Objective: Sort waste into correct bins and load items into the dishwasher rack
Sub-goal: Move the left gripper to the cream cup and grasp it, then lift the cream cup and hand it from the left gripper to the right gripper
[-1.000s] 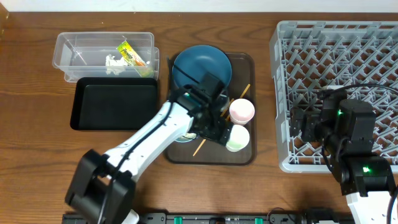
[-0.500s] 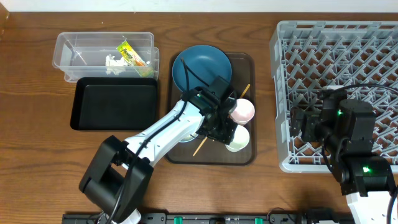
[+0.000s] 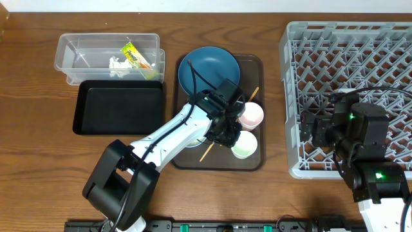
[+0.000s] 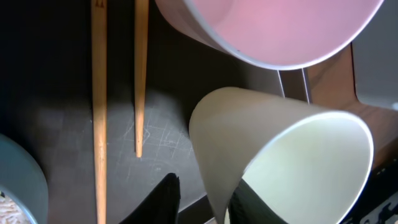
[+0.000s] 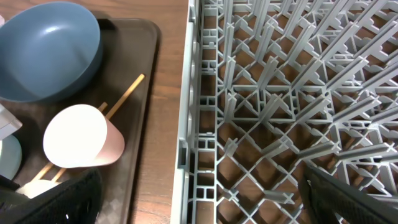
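On the brown serving tray [image 3: 252,162] my left gripper [image 3: 230,136] straddles the rim of the white cup [image 4: 298,155]. One finger [image 4: 249,205] is inside the cup and the other finger [image 4: 165,199] stands outside, a small gap off the wall. The pink cup [image 3: 251,115] lies just beyond it, with wooden chopsticks [image 4: 99,93] alongside. The dark-blue bowl [image 3: 207,69] sits at the tray's far end. The light-blue bowl [image 4: 18,180] is mostly hidden under the arm. My right gripper [image 5: 199,199] hangs open over the near left corner of the grey dishwasher rack [image 3: 347,58].
A clear tub [image 3: 90,51] at the back left holds a yellow-green wrapper [image 3: 134,55] and white paper scraps [image 3: 118,64]. A black tray [image 3: 119,106] lies in front of it. Bare wood separates the brown tray from the rack.
My left gripper has moved right along the tray to the white cup and its jaws have narrowed around the cup's wall. The right arm has not moved.
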Controlling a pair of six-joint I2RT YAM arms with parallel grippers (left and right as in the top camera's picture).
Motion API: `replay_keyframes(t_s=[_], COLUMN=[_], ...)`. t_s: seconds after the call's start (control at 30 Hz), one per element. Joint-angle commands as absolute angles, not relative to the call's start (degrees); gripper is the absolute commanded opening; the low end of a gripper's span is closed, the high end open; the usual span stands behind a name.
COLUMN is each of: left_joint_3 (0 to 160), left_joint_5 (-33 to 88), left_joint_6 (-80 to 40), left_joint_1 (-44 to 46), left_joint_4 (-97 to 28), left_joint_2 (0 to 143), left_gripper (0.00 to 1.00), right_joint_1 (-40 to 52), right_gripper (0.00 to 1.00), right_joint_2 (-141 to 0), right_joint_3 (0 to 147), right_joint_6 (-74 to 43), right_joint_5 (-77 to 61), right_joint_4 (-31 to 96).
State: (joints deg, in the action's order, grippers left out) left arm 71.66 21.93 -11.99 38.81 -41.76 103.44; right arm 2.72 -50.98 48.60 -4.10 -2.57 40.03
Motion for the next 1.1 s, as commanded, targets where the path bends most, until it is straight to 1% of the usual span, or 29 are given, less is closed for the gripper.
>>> replay_keyframes(t_s=[0.0,0.1,0.27,0.3,0.5,0.67,0.8,0.97,1.07], left_joint_3=[71.35,71.33,70.37,70.04,69.23,69.32,70.74,70.91,70.91], left_joint_5=[21.85,21.85,21.82,21.82,21.82,21.87,22.04,26.65,33.54], left_joint_6=[-11.66,-11.68,-11.66,-11.66,-11.66,-11.18,-11.18,-11.18,-11.2], left_joint_1=[38.87,38.87,38.87,38.87,38.85,38.26,35.7,29.36,23.62], left_joint_4=[-41.91,-42.13,-42.09,-42.11,-42.0,-42.39,-45.89,-46.94,-45.6], left_joint_2=[103.9,103.9,103.9,103.9,103.9,102.78,98.13,87.66,82.13], left_gripper=[0.25,0.2,0.19,0.15,0.06,0.06,0.06,0.07,0.06], right_joint_1=[3.03,3.03,3.03,3.03,3.03,3.03,3.03,3.03,3.03], right_gripper=[0.99,0.99,0.99,0.99,0.99,0.99,0.99,0.99,0.99], right_joint_2=[-51.0,-51.0,-51.0,-51.0,-51.0,-51.0,-51.0,-51.0,-51.03], right_joint_3=[49.45,49.45,49.45,49.45,49.45,49.45,49.45,49.45,49.45], right_joint_6=[-4.89,-4.89,-4.89,-4.89,-4.89,-4.86,-4.86,-5.32,-8.32], right_joint_5=[-1.93,-1.93,-1.93,-1.93,-1.93,-1.93,-1.89,-1.69,-2.28], right_joint_4=[40.16,40.16,40.16,40.16,40.18,40.36,40.56,39.94,38.0])
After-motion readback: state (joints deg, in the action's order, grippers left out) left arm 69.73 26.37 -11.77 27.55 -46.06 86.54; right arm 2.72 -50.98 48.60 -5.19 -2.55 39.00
